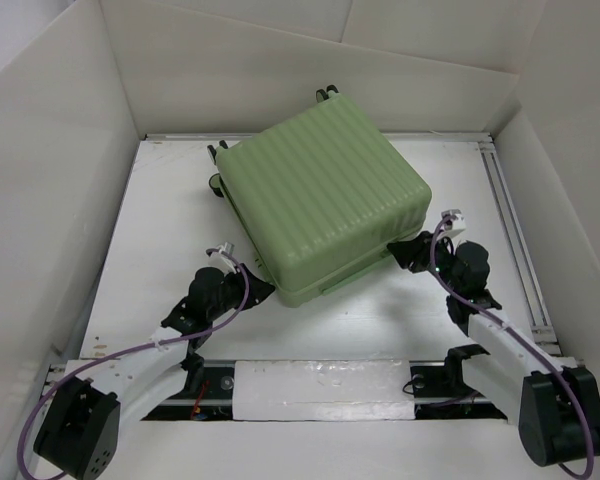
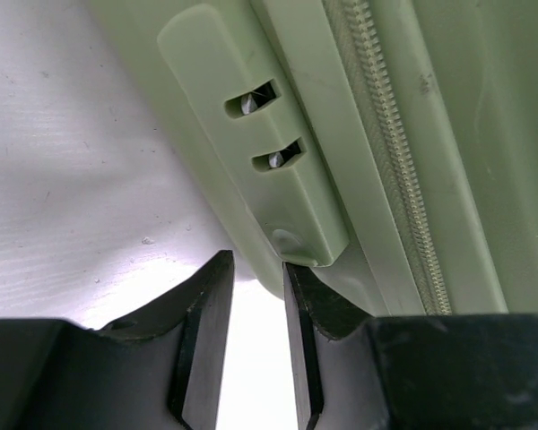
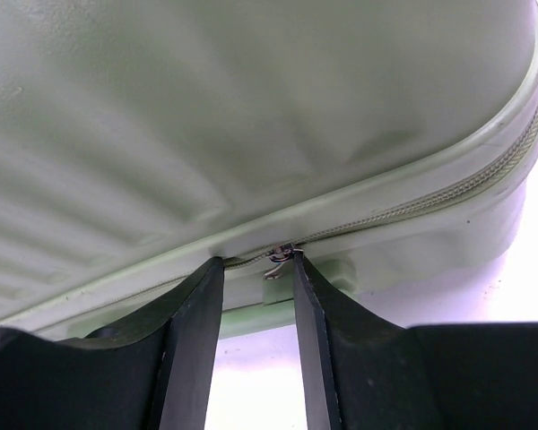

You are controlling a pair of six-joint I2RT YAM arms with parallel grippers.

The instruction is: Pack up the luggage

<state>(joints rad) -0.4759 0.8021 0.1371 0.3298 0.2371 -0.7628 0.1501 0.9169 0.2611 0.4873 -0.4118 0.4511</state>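
Observation:
The pale green ribbed luggage (image 1: 320, 200) lies flat and closed on the white table, turned at an angle. My left gripper (image 1: 252, 287) is open at its near left corner. In the left wrist view its tips (image 2: 257, 260) sit just below a moulded green block (image 2: 251, 116) on the shell (image 2: 448, 134), with nothing between them. My right gripper (image 1: 405, 250) is open at the near right side. In the right wrist view its tips (image 3: 257, 262) touch the zipper seam of the luggage (image 3: 251, 107), and the small metal zipper pull (image 3: 281, 255) sits between them by the right finger.
White cardboard walls (image 1: 60, 150) stand on the left, back and right. A metal rail (image 1: 515, 230) runs along the table's right edge. The luggage's black wheels (image 1: 326, 92) stick out at the back and at the left (image 1: 217, 183).

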